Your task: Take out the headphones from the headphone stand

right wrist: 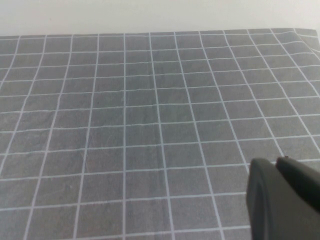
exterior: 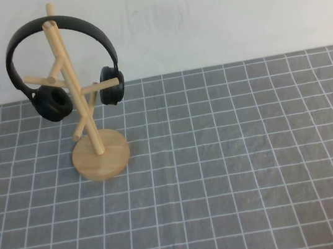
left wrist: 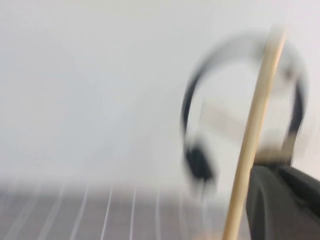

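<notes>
The black headphones (exterior: 52, 102) hang by their headband over the top of the wooden headphone stand (exterior: 102, 156), at the far left of the table; the ear cups hang either side of the slanted trunk. Neither gripper shows in the high view. In the left wrist view, my left gripper (left wrist: 275, 172) is close to the stand's trunk (left wrist: 252, 130), with the blurred headphones (left wrist: 199, 162) behind it. My right gripper (right wrist: 276, 164) hovers over bare cloth, its fingers together and empty, far from the stand.
A grey cloth with a white grid (exterior: 236, 170) covers the table. A white wall (exterior: 230, 8) rises right behind the stand. The cloth's far edge shows in the right wrist view (right wrist: 160, 34).
</notes>
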`<state>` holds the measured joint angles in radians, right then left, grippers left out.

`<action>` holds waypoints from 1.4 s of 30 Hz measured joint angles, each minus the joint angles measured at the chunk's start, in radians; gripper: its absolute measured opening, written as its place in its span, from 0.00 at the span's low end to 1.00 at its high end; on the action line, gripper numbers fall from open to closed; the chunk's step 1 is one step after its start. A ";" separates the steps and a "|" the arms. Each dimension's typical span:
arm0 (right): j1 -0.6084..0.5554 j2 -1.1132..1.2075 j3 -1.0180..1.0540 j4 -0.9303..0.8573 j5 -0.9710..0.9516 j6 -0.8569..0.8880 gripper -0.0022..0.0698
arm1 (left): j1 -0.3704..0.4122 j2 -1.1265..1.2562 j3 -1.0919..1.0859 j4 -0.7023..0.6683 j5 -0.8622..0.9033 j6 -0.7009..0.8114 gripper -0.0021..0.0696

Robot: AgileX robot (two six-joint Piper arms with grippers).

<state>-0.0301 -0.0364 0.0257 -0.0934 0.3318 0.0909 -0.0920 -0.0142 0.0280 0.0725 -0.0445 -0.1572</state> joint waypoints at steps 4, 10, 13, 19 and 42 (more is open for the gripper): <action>0.000 0.000 0.000 0.000 0.000 0.000 0.02 | 0.000 0.000 0.000 0.000 -0.241 0.000 0.02; 0.000 0.000 0.000 0.000 0.000 0.000 0.02 | 0.000 0.000 0.000 0.000 -0.414 0.000 0.03; 0.000 0.000 0.000 0.000 0.000 0.000 0.02 | 0.000 0.000 0.000 -0.011 -0.467 0.000 0.03; 0.000 0.000 0.000 0.000 0.000 0.000 0.02 | 0.000 0.000 -0.066 -0.017 -0.380 0.022 0.02; 0.000 0.000 0.000 0.000 0.000 0.000 0.02 | 0.000 0.834 -0.633 -0.009 -0.172 0.138 0.02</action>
<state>-0.0301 -0.0364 0.0257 -0.0934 0.3318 0.0909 -0.0920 0.8199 -0.6051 0.0637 -0.2161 -0.0193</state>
